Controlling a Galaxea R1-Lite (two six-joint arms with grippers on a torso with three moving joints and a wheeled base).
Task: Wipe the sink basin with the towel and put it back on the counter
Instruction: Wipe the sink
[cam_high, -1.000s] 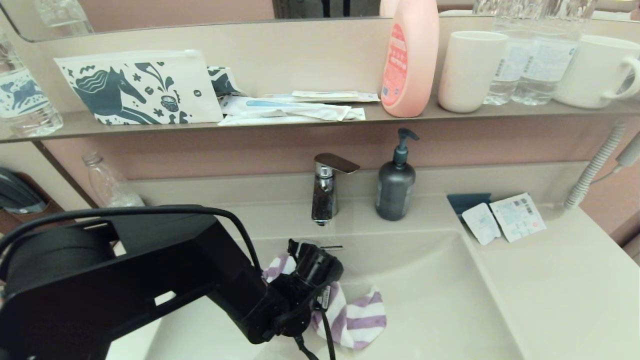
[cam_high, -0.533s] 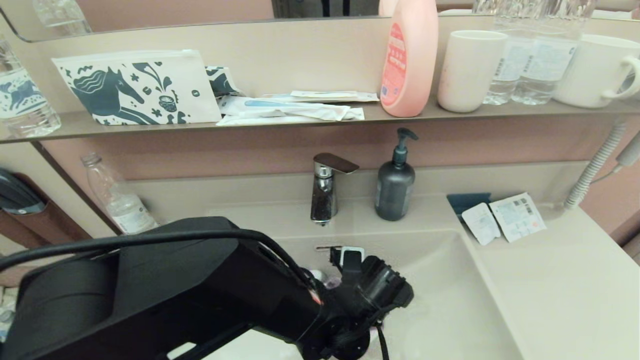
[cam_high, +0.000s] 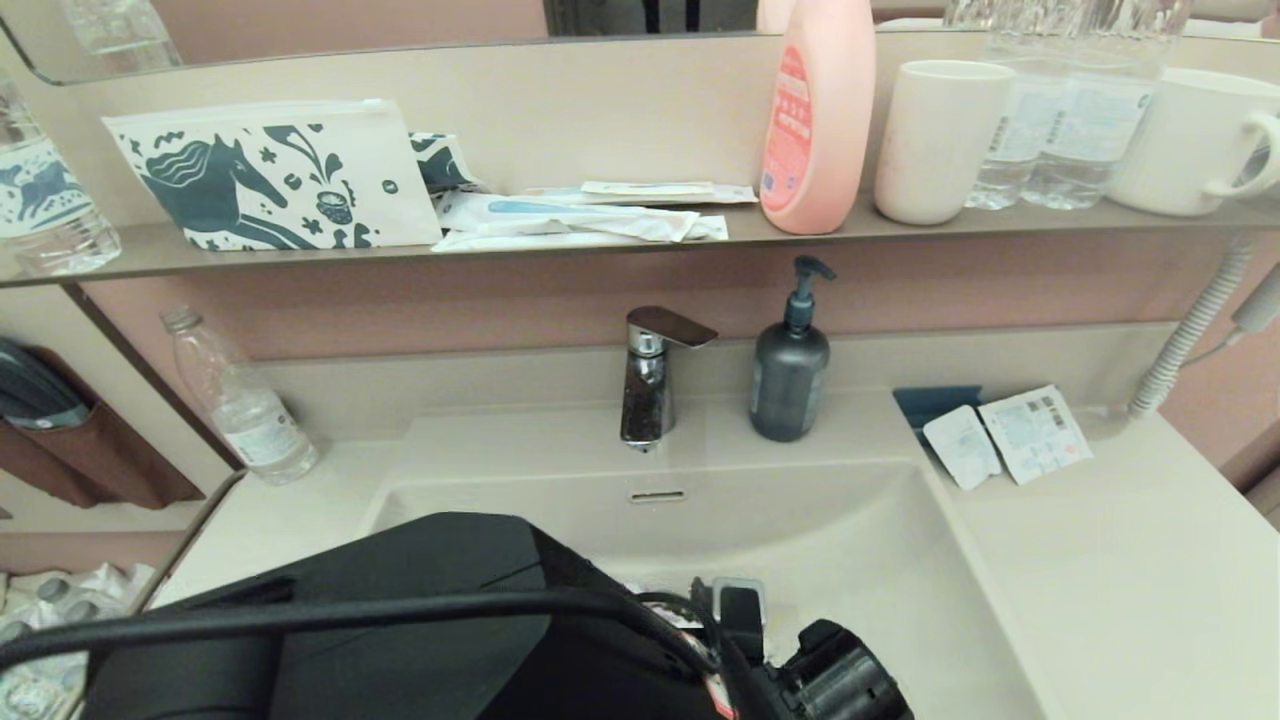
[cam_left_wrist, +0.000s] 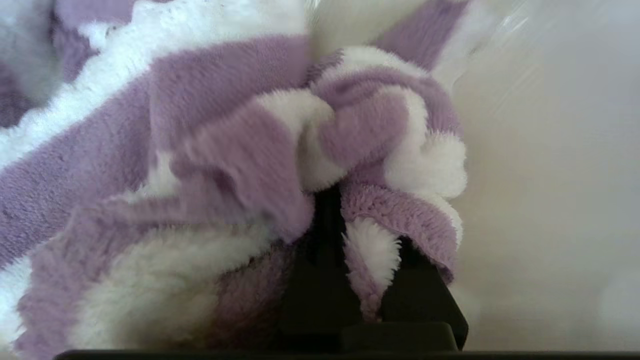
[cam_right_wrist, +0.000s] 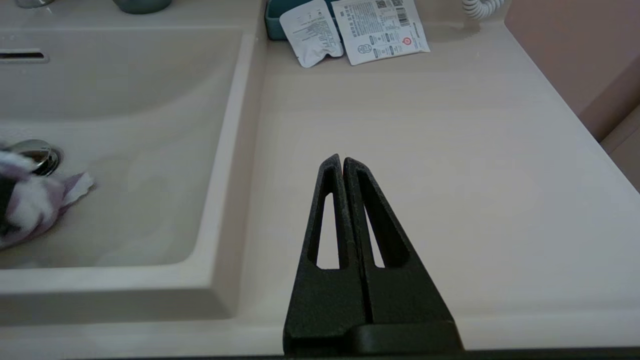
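Inside sink basin (cam_right_wrist: 150, 150): gripped towel (cam_left_wrist: 200, 150).

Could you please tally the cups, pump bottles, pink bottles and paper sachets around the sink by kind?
Cups: 2, tumbler and mug
Pump bottle: 1
Pink bottle: 1
Sachets: 2
Total: 6

Head view: from above, facing down and forward over the sink basin (cam_high: 880, 560) toward the wall shelf (cam_high: 600, 245). Left wrist view: pressed close against the towel (cam_left_wrist: 200, 165) inside the basin. Right wrist view: low over the counter (cam_right_wrist: 425, 150), facing its back edge; basin's right rim shared with head view.
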